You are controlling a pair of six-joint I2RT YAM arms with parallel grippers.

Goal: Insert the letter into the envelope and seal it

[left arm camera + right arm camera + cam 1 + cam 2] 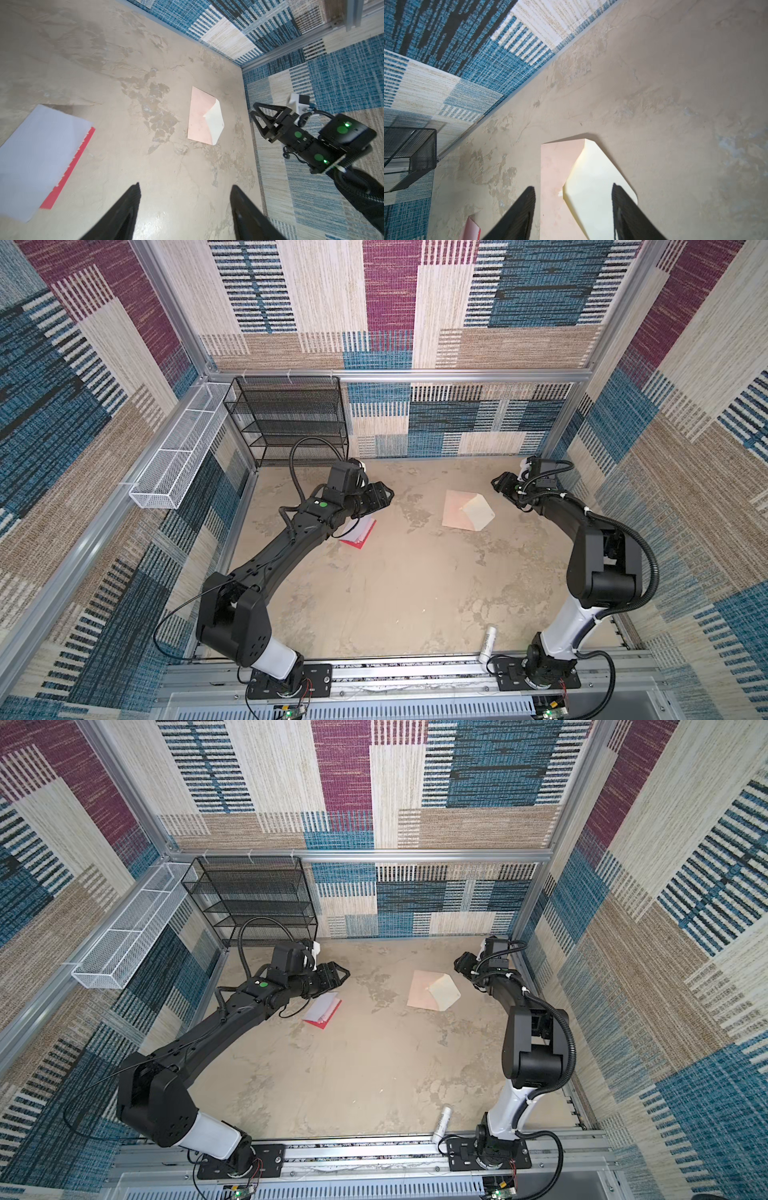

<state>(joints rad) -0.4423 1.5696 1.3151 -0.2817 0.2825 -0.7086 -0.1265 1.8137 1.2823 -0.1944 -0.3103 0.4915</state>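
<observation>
Starting the pickup, I judge: left tool (pixel 185 186) and right tool (pixel 573 187) are released, empty; next move must lift the flat letter (pixel 358 534) toward the envelope (pixel 459 510).

Matt paper envelope (pixel 457 512), rough mottled tabletop (pixel 395 593)

Two black robot arms, seen from above in both top views. The left arm (pixel 268 558) rises from its base at 7 o'clock and stretches toward 1 o'clock, with the forearm nearly level. Its wrist turns so the left gripper (pixel 388 493) points toward 3 o'clock, jaws spread wide and empty. The right arm (pixel 598 560) stands up from its base at 5 o'clock, bends at the elbow and reaches toward 11 o'clock. The right gripper (pixel 496 483) points toward 9 o'clock, jaws apart and empty. The two grippers face each other, well apart.
</observation>
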